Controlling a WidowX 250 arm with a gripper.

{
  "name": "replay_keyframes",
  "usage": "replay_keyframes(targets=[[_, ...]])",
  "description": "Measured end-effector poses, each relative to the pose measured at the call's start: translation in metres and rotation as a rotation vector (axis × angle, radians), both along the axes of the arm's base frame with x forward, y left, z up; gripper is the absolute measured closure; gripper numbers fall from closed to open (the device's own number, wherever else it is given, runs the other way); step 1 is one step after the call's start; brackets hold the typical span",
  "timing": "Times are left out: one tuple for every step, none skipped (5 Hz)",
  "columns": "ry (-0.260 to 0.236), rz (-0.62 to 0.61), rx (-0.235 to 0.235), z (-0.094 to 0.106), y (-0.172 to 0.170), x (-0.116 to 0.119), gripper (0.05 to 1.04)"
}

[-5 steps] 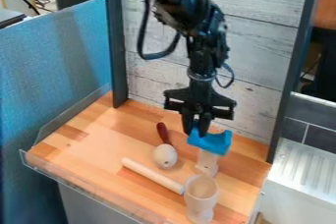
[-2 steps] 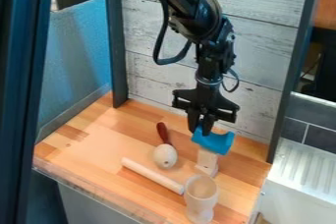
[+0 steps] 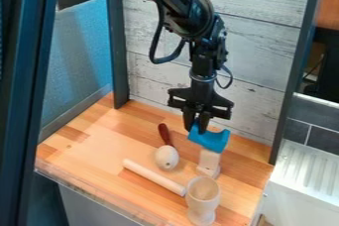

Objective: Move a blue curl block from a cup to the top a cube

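Your gripper (image 3: 196, 128) is toward the far right of the table (image 3: 96, 133), its fingers closed on the left end of the blue block (image 3: 210, 140). The block is directly above the pale cube (image 3: 209, 159); you cannot tell from here whether they touch. Beyond your gripper stands the plank wall (image 3: 261, 46), with a dark post (image 3: 118, 51) at its left and another dark post (image 3: 297, 76) at its right, close to the table's right edge. A raised strip (image 3: 92, 196) runs along the near edge. Your widest stretch of bare wood is on the left.

The cup (image 3: 202, 193) stands upright on the near side of the cube, close to the near right corner. The rod (image 3: 153, 177) lies aslant, its near end just beside the cup. The egg (image 3: 167, 157) and the dark red handle (image 3: 165, 134) lie left of the cube.

Your block is smooth and matt, with a hollow curved top. The cup is pale, round and footed, the rod straight and cylindrical, the wall whitewashed and grained.
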State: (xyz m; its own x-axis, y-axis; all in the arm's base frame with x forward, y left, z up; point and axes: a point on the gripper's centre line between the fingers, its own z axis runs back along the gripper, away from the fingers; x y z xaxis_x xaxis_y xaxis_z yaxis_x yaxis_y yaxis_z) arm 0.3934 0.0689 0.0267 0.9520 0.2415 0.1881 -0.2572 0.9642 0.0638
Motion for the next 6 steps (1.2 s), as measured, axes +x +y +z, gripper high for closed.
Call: replay_keyframes(targets=[[0.006,-0.007,-0.015,-0.001,0.001,-0.002,0.862],[0.023,-0.021,-0.03,-0.005,-0.001,-0.007,0.862],[0.031,-0.022,-0.053,-0.008,-0.002,-0.01,0.862],[0.025,-0.018,-0.063,-0.009,-0.002,-0.01,0.829],[0.023,-0.009,-0.069,-0.011,-0.001,-0.011,0.557],[0.016,-0.016,-0.069,-0.012,-0.002,-0.011,0.246]])
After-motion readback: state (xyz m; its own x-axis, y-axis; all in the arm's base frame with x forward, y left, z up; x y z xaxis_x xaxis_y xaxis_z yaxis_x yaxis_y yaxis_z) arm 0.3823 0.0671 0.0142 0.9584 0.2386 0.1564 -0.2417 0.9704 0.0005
